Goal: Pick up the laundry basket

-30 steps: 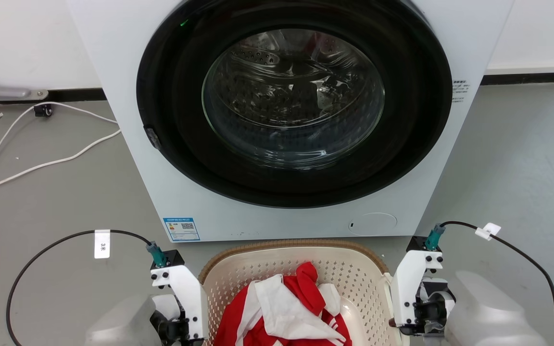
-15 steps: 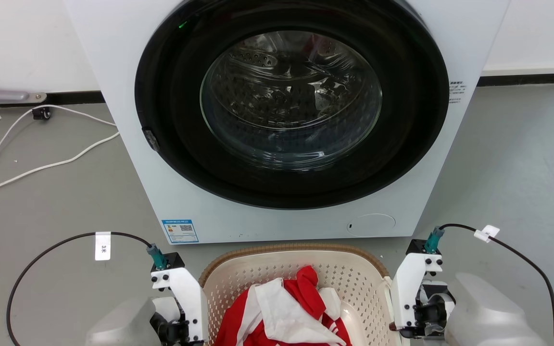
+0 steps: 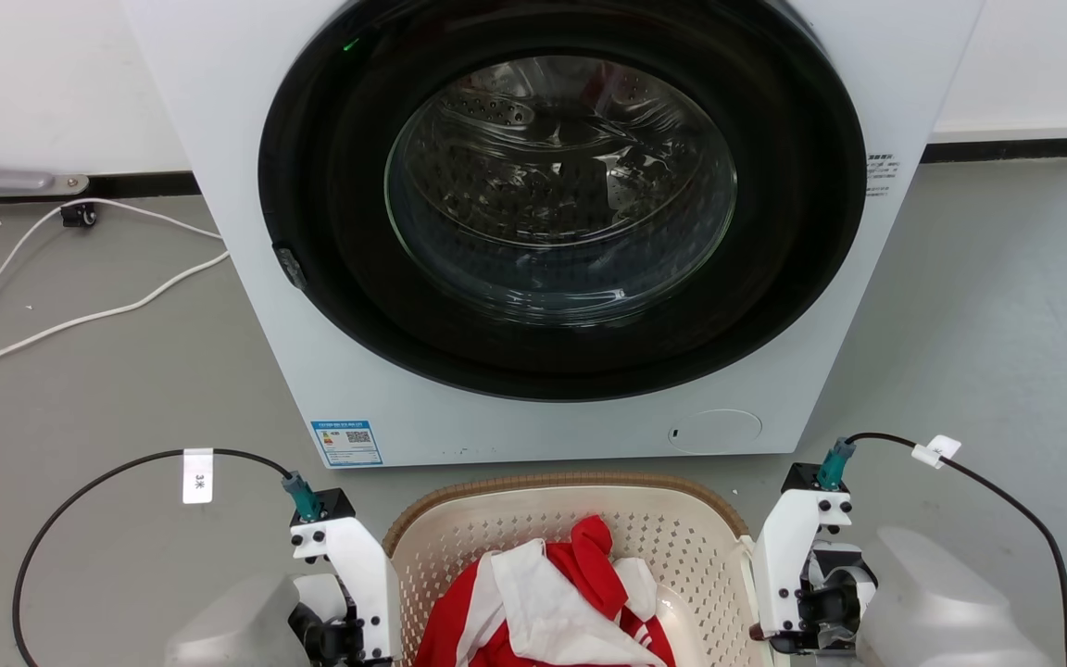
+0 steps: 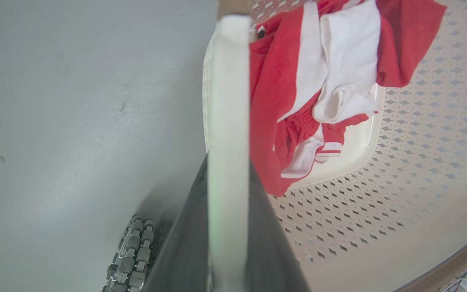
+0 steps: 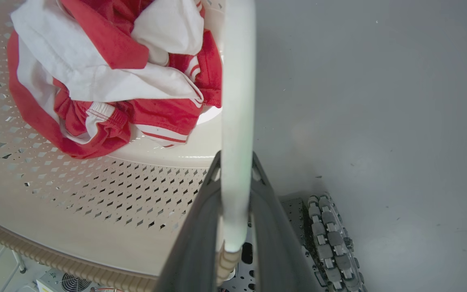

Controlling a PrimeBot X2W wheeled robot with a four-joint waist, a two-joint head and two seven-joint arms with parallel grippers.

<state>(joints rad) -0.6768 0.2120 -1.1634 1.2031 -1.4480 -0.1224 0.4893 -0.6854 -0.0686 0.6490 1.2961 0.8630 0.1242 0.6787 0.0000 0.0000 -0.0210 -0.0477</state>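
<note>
Laundry basket (image 3: 682, 533) low centre in head view, just in front of the washing machine (image 3: 246, 306), between the two arms. Cannot tell whether resting on the grey floor (image 3: 1006, 324) or just off it. Long axis seemingly side to side, handle to handle. Left handle (image 4: 227, 101) pinched between the dark fingers of the left gripper (image 4: 228, 162). Right handle (image 5: 237, 101) pinched likewise by the right gripper (image 5: 236, 156). Both claws clamped on plastic, basket body lying inward of each. Equally near, one arm per side. Next move judged: straight level lift, both together, else tilt. Counts: one basket, two handles, one red-and-white clothing heap (image 3: 543, 602) inside (piece count unclear), one washer, two black cables (image 3: 107, 468), white cable loops (image 3: 80, 320) at left.
</note>
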